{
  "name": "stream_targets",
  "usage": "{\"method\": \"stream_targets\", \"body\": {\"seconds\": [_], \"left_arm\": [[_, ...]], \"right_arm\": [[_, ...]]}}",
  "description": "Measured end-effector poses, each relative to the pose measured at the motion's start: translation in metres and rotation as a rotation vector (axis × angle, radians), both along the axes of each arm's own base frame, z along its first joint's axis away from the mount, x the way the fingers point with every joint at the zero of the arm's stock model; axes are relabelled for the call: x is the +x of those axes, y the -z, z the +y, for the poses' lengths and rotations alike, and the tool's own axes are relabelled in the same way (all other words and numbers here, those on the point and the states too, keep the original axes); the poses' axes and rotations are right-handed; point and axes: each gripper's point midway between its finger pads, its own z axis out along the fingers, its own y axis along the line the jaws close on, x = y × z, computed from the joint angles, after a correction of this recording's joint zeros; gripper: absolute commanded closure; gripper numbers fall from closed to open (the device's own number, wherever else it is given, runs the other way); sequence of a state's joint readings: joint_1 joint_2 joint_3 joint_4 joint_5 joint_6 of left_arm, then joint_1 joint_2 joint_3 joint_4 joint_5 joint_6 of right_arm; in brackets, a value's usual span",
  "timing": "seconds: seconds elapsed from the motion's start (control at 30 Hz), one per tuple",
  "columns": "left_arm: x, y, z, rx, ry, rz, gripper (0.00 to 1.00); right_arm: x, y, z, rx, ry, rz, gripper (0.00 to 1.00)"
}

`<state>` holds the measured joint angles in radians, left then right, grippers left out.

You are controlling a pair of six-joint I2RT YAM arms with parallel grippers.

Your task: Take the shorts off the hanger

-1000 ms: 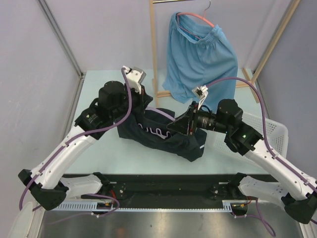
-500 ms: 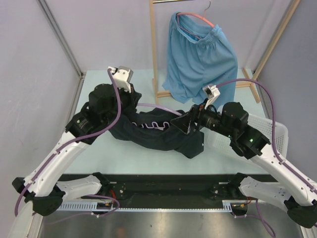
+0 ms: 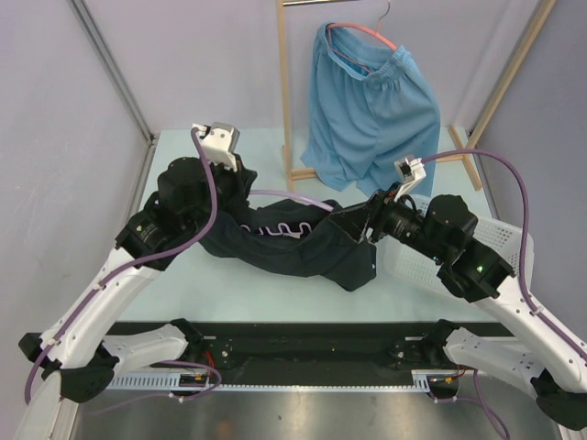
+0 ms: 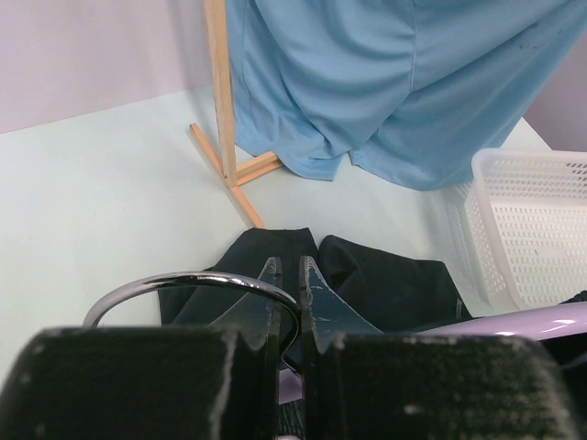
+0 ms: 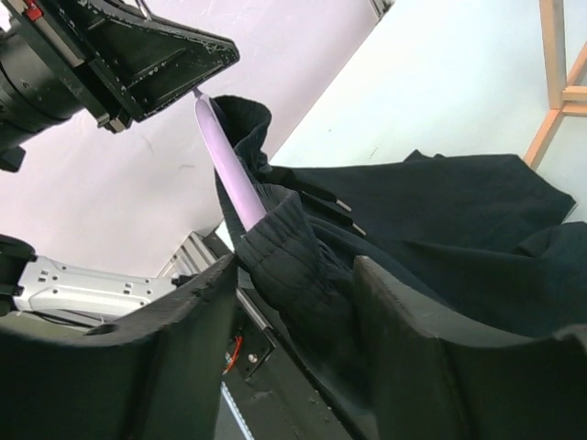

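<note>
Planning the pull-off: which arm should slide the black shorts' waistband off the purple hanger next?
Right, probably. The right gripper is closing on the waistband of the black shorts beside the purple hanger; the left gripper pinches its metal hook, so it better serves as anchor.

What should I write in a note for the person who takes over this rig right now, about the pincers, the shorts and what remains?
Left pincer: shut on the metal hook of the lilac hanger.
Right pincer: closing on the waistband of the black shorts, stretched across the table, a hanger arm inside the waist.
Light blue shorts: hanging on the pink hanger at the wooden rack, untouched.
Done: neither pair is off.
Left: pull the black pair free, then the blue pair.
</note>
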<state>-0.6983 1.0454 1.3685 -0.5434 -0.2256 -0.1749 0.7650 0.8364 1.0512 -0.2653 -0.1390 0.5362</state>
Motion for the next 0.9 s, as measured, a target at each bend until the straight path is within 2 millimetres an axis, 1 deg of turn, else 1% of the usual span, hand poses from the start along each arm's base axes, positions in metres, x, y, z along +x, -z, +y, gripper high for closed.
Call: {"method": "stream_targets", "body": {"seconds": [0.03, 0.07, 0.13, 0.33, 0.53, 0.57, 0.6, 0.63, 0.7, 0.73, 0.77, 0.83, 0.9], "left_arm": [[0.000, 0.000, 0.000, 0.000, 0.000, 0.000, 1.00], [0.000, 0.000, 0.000, -0.001, 0.000, 0.000, 1.00], [-0.001, 0.001, 0.000, 0.001, 0.000, 0.003, 1.00], [-0.002, 0.004, 0.001, -0.003, -0.001, 0.010, 0.99], [-0.004, 0.009, 0.002, 0.000, -0.001, 0.016, 1.00], [-0.004, 0.010, 0.003, 0.001, 0.000, 0.017, 1.00], [-0.005, 0.010, 0.003, 0.001, -0.001, 0.018, 0.99], [-0.005, 0.011, 0.003, 0.001, -0.001, 0.018, 1.00], [-0.005, 0.011, 0.003, 0.002, 0.000, 0.019, 1.00], [-0.005, 0.011, 0.003, 0.001, 0.000, 0.020, 1.00], [-0.005, 0.012, 0.003, 0.002, 0.000, 0.021, 1.00], [-0.005, 0.012, 0.003, 0.003, -0.001, 0.023, 1.00], [-0.005, 0.012, 0.004, 0.003, -0.003, 0.022, 1.00]], "right_arm": [[0.000, 0.000, 0.000, 0.002, 0.001, 0.002, 0.47], [0.000, 0.000, 0.000, 0.005, 0.001, 0.004, 0.51], [0.000, -0.001, 0.000, 0.008, 0.002, 0.006, 0.53], [0.001, -0.003, 0.001, 0.016, 0.004, 0.003, 0.52], [0.002, -0.004, 0.000, 0.020, 0.011, 0.000, 0.54], [0.003, -0.004, 0.001, 0.020, 0.012, 0.000, 0.55], [0.003, -0.004, 0.001, 0.021, 0.012, -0.002, 0.59], [0.003, -0.005, 0.001, 0.023, 0.012, -0.004, 0.68], [0.004, -0.006, 0.002, 0.029, 0.012, -0.006, 0.78], [0.004, -0.007, 0.002, 0.028, 0.011, -0.009, 0.87], [0.004, -0.007, 0.003, 0.030, 0.011, -0.007, 0.92], [0.005, -0.006, 0.003, 0.031, 0.011, -0.005, 1.00], [0.005, -0.006, 0.004, 0.031, 0.011, -0.004, 1.00]]}}
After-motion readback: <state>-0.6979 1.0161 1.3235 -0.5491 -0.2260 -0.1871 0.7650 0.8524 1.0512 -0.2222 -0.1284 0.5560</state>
